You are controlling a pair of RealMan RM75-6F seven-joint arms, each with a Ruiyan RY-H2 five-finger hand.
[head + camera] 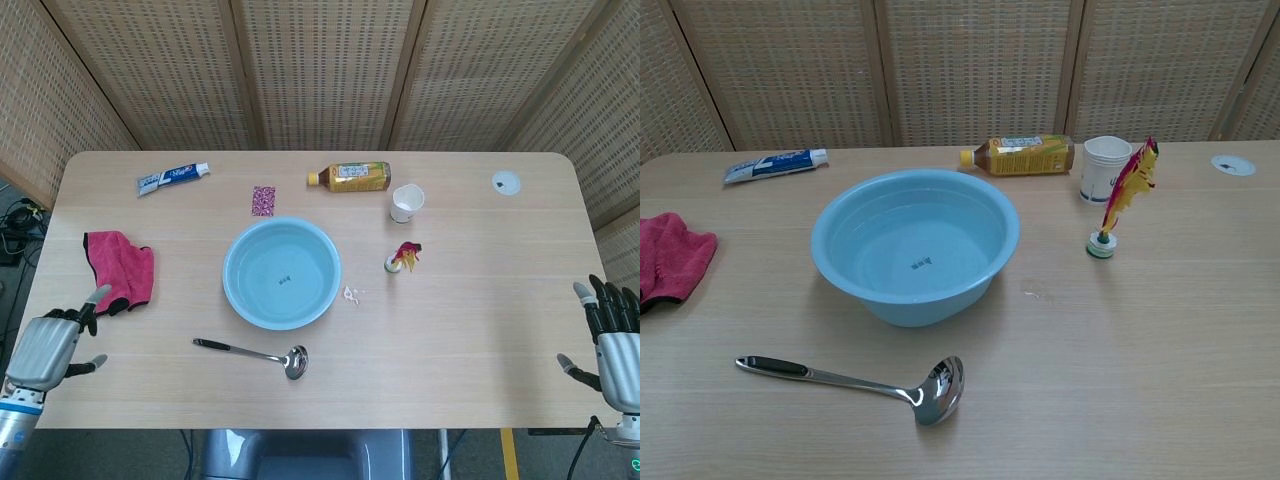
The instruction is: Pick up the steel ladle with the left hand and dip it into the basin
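Observation:
The steel ladle (255, 353) (855, 381) lies flat on the table near its front edge, black-gripped handle to the left and bowl to the right. Just behind it stands the light blue basin (282, 273) (915, 244), holding water. My left hand (52, 347) hovers at the table's front left corner, well left of the ladle's handle, fingers spread and holding nothing. At the front right edge my right hand (610, 338) is raised with fingers apart, also holding nothing. Neither hand shows in the chest view.
A pink cloth (118, 274) lies left of the basin. Behind it are a toothpaste tube (172, 177), a small patterned packet (263, 200), a lying tea bottle (350, 176) and a white paper cup (407, 202). A feathered shuttlecock (402, 258) stands right of the basin.

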